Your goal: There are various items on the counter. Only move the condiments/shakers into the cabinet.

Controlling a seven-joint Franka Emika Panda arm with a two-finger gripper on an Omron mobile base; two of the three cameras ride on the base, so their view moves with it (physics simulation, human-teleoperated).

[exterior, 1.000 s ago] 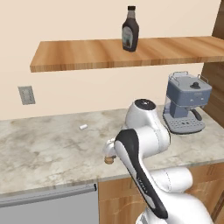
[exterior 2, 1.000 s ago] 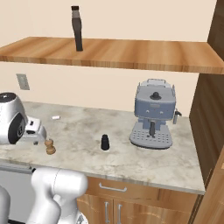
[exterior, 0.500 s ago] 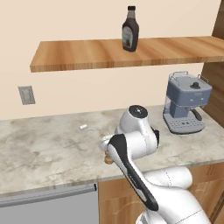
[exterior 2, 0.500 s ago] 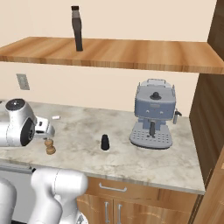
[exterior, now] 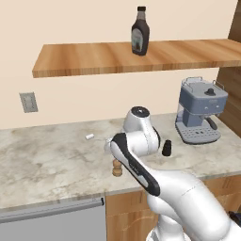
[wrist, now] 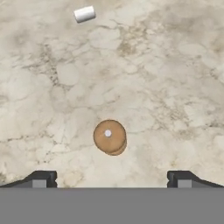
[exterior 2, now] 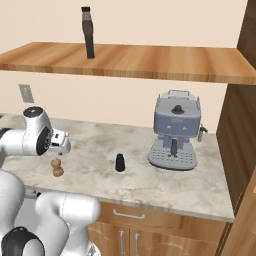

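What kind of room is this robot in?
It looks like a kitchen: a marbled stone counter with a coffee machine, a wooden pepper mill, and a syrup bottle on a shelf.

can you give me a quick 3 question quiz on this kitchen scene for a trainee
1. True or false: the syrup bottle already stands on the wooden shelf.
2. Which thing sits right below the open claw? A) black shaker B) wooden mill C) white cylinder
3. Fill in: the black shaker stands on the counter to the left of the ____ in the right base view.

Key: 1 true. 2 B, the wooden mill. 3 coffee machine.
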